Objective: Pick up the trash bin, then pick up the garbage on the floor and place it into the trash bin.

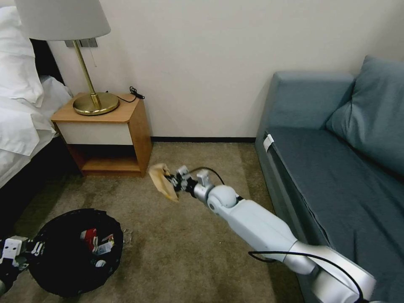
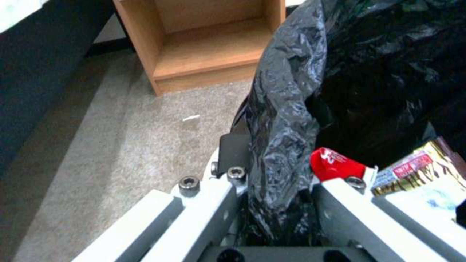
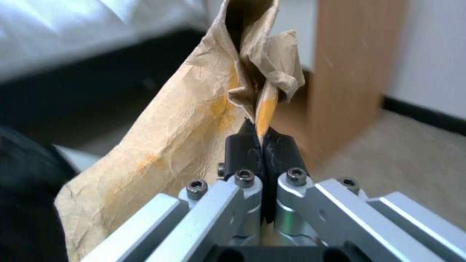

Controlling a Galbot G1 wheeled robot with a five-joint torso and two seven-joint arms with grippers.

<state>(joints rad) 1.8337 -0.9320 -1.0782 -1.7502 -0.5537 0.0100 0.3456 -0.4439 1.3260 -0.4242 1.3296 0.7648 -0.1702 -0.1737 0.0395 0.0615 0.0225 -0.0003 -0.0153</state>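
We see our right gripper (image 3: 263, 140) pinching the crumpled tan paper wrapper (image 3: 184, 134) between its black fingertips (image 3: 240, 149), with a wooden nightstand (image 3: 356, 65) and beige carpet (image 3: 427, 156) behind.

A hotel-style bedroom: a bed (image 1: 21, 113) made up with white pillows and linen stands beside a wooden nightstand (image 1: 105, 134) bearing a brass lamp (image 1: 84, 63) with a pale shade. Against the plain cream wall (image 1: 202, 63) sits a blue-grey sofa (image 1: 336, 168) with a matching cushion (image 1: 370, 113). Beige carpet (image 1: 189, 252) covers the floor, edged by a dark skirting board (image 1: 202, 139).
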